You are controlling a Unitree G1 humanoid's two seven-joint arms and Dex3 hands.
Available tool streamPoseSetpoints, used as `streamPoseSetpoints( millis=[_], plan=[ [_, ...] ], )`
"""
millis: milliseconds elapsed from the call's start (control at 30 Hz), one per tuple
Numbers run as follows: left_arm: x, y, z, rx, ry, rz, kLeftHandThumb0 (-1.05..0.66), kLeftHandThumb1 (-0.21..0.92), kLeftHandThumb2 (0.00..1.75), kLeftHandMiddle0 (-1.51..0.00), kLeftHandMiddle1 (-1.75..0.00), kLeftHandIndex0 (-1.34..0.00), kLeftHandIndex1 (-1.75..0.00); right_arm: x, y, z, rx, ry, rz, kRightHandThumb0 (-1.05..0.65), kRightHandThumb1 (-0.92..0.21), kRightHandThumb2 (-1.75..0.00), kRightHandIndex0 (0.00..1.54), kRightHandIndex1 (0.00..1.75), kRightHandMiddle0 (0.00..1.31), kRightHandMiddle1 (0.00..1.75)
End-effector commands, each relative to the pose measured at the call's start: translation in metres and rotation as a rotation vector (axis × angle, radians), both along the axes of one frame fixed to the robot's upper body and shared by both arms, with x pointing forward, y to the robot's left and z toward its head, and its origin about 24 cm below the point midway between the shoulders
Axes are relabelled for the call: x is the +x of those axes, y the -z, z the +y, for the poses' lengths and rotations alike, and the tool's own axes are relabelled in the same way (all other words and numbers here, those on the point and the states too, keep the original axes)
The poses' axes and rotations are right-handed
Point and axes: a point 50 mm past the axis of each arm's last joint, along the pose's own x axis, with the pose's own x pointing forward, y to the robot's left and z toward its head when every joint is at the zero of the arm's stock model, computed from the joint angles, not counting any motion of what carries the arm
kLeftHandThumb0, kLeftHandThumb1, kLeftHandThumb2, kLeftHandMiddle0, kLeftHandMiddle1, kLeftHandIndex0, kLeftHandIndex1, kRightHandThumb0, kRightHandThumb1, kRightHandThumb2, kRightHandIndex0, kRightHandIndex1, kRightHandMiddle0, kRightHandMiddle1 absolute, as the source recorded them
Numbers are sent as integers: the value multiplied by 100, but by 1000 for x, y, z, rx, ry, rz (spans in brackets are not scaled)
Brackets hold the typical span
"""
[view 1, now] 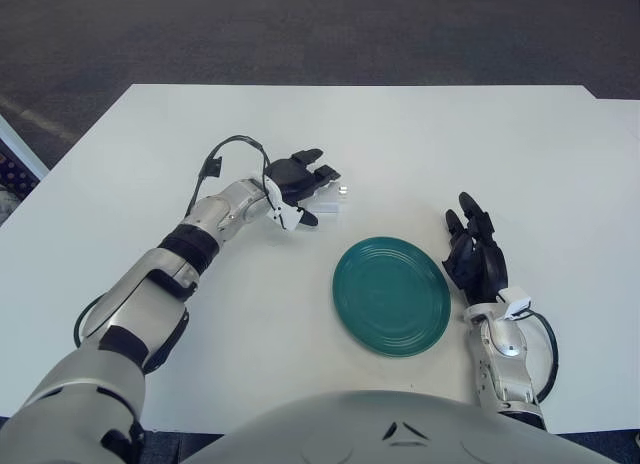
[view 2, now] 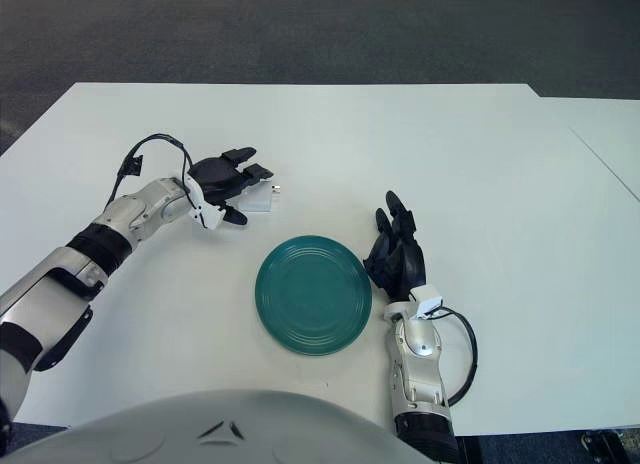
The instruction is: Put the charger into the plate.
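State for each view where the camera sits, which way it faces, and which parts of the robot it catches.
Left eye view: on the head, facing forward and down at the white table; shows both arms, the chest, the left robot hand over the white charger.
Right eye view: same head, slightly to the right, same direction; shows the right robot hand beside the green plate, on its right.
Shared: table, plate, charger, both robot hands.

A: How does the round teal plate (view 1: pixel 391 296) look?
B: Glazed, slightly glossy, with fine concentric ridges.
A: And the rest?
B: The white table (view 1: pixel 420 144) is smooth and matt; the small white charger (view 1: pixel 329 197) looks like smooth plastic.
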Motion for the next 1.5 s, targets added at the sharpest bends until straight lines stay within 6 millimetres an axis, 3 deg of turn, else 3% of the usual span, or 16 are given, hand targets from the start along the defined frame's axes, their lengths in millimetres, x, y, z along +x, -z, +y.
streamPoseSetpoints(
  millis=[0, 700, 1167, 1300, 1400, 1467],
  plan=[
    [7, -6, 0, 23, -1, -40, -105, 92, 44, 0, 0, 0, -48, -27, 39, 3, 58, 15, 241, -90, -92, -95, 14, 1, 0, 30],
    [24, 0, -1, 41, -118, -38, -105, 92, 50, -1, 0, 0, -48, -28, 42, 4, 56, 15, 244, -91, -92, -95, 14, 0, 0, 32],
    [24, 16, 1, 20, -184, 13, -105, 92, 50, -21, -6, 0, -102, -31, 41, 2, 53, 15, 241, -90, -92, -96, 12, 0, 0, 30],
    [23, 20, 1, 15, -192, 43, -105, 92, 51, -18, -71, 0, -125, -31, 41, 1, 52, 19, 239, -90, -92, -96, 13, 0, 0, 30],
    [22, 22, 0, 32, -187, 91, -105, 92, 56, -19, -108, -1, -135, -32, 40, 1, 49, 22, 234, -90, -92, -96, 13, 1, 0, 31],
    [22, 22, 0, 38, -184, 107, -105, 92, 58, -20, -123, -1, -140, -32, 40, 1, 48, 23, 232, -90, -92, -96, 14, 1, 0, 31]
  ],
)
